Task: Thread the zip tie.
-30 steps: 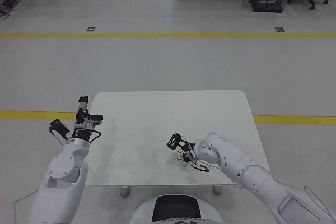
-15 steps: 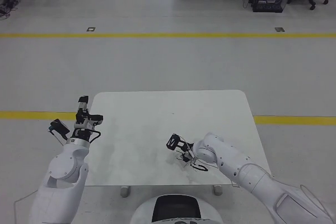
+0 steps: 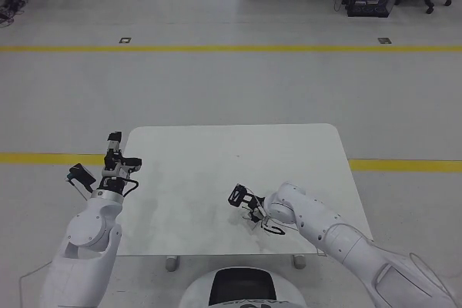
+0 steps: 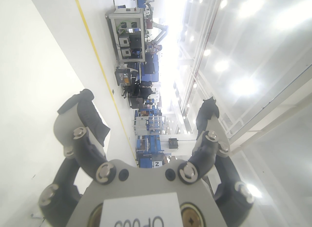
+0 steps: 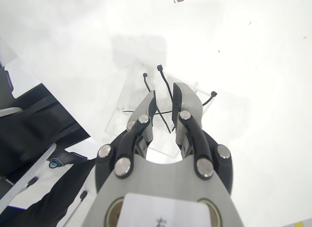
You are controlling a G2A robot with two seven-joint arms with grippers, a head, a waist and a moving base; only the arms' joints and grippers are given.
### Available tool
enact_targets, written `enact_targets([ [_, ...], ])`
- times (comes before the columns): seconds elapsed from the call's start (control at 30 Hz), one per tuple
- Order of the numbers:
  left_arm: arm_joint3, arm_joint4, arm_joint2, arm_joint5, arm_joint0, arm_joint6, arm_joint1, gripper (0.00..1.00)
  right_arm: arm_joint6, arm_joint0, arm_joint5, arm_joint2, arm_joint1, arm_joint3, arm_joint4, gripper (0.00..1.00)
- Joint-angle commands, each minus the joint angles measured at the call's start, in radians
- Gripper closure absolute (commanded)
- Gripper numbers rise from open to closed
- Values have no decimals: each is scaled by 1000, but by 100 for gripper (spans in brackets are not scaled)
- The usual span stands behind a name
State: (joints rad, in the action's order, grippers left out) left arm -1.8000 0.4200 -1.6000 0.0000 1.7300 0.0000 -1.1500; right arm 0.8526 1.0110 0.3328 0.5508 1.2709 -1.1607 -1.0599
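I have the left arm (image 3: 88, 231) coming up the lower left of the top view, forearm pointing up the frame. The left gripper (image 3: 122, 152) sits at mid-left with its jaws spread wide and nothing between its dark fingers (image 4: 85, 113). The right arm (image 3: 323, 227) comes in from the lower right corner, bent toward centre frame. Its wrist is tipped down, and the right gripper (image 5: 164, 91) has its ribbed pads (image 5: 176, 101) drawn close with a narrow gap between them.

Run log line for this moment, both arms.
left gripper: open, raised by left edge of table | right gripper: open, straddling black zip tie in clear tray | threading: not begun
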Motion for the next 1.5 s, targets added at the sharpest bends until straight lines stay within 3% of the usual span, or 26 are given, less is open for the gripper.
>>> enact_targets([
  [0.0,0,0,0,0,0,0,0,0,0,-1,1,0,2,5,0,83],
  [0.3,0,0,0,0,0,0,0,0,1,-4,3,0,13,20,-8,86],
  [0.47,0,0,0,0,0,0,0,0,0,-2,2,4,17,22,-11,100],
  [0.8,0,0,0,0,0,0,0,0,9,32,-2,41,-1,-53,-37,100],
  [1.03,0,0,0,0,0,0,0,0,2,104,7,132,-50,-188,-40,100],
  [1.23,0,0,0,0,0,0,0,0,-33,190,7,230,-110,-310,-6,100],
  [1.47,0,0,0,0,0,0,0,0,-132,263,7,310,-179,-381,130,100],
])
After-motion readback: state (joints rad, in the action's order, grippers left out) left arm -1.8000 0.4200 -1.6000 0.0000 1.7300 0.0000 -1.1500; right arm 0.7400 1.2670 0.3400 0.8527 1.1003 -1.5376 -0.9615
